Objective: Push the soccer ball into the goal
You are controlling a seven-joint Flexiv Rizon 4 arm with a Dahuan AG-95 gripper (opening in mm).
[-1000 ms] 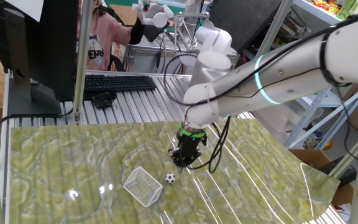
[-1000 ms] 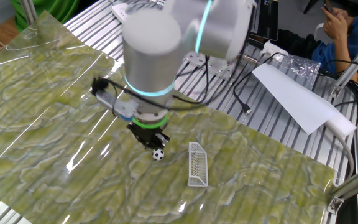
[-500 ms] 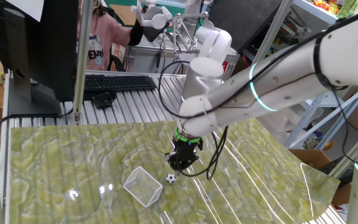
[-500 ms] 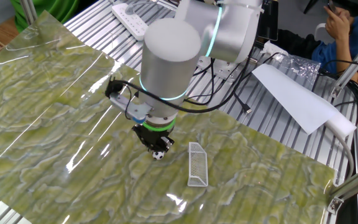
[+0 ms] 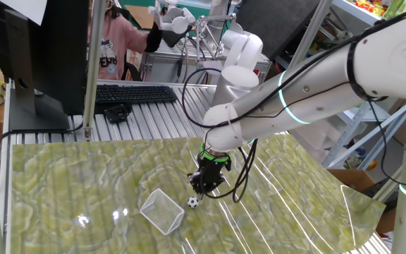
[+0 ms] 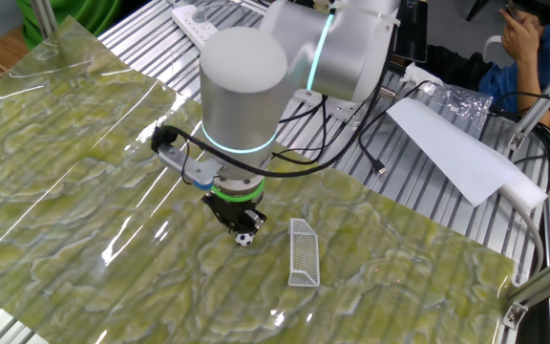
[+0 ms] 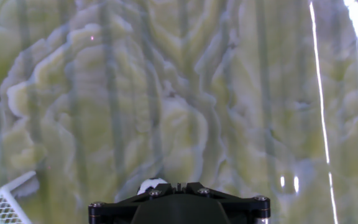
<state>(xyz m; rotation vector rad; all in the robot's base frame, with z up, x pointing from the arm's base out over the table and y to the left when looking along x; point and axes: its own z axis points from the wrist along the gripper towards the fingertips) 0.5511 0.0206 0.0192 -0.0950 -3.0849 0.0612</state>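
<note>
End effector point(image 5: 205, 185) lowered just behind the soccer ball point(image 5: 193, 202), on the side away from the goal point(image 5: 162, 210); the jaws are closed, and nothing is gripped. The ball rests on the green-patterned bench point(image 5: 83, 183), near the net's mouth but apart from it. Step in hand: the push. Next move probably calls for a short, straight, low sweep toward the goal.
</note>
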